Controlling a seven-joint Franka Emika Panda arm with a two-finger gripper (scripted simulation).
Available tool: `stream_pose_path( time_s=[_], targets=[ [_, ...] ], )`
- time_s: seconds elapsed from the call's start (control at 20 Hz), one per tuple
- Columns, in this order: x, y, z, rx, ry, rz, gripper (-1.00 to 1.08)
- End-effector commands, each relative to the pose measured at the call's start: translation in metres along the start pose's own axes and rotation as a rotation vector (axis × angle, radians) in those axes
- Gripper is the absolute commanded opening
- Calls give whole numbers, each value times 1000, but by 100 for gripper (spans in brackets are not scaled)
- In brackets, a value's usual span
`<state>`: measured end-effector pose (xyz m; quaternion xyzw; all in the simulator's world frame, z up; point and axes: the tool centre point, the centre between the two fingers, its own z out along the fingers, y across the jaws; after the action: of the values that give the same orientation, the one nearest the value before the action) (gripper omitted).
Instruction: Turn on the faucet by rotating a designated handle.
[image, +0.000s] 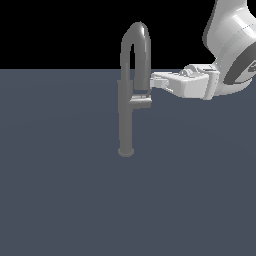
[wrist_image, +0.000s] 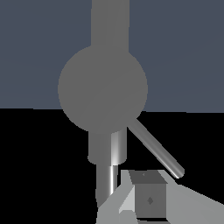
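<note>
One arm, one faucet standing upright on the dark grey floor, base flange down, gooseneck spout arching high. I judge the step as the approach to contact: the gripper comes in level from the exterior view's right, its fingertips right at the descending spout end, just above the handle, the thin rod on the end of the short stub jutting sideways from the column. Next move, as I read it, calls for dropping to that rod and pushing it round the stub's axis. Whether the jaws are apart or together I cannot tell; the spout overlaps them. Wrist view shows one finger close up, and the faucet shapes there are hard to sort out. Contact with the handle is not clear.
</note>
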<state>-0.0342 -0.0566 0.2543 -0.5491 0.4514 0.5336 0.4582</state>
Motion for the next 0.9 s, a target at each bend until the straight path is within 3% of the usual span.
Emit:
stream_pose_path(
  time_s=[0.0, 0.2, 0.55, 0.6, 0.65, 0.85],
  targets=[
    [9, 15, 0, -5, -9, 18, -100],
    [5, 15, 0, -6, -5, 3, -100],
    [41, 38, 0, -6, -11, 20, -100],
    [41, 38, 0, -6, -11, 20, -100],
    [23, 29, 0, -10, -4, -11, -100],
    [50, 34, 0, -8, -7, 6, -100]
  ],
)
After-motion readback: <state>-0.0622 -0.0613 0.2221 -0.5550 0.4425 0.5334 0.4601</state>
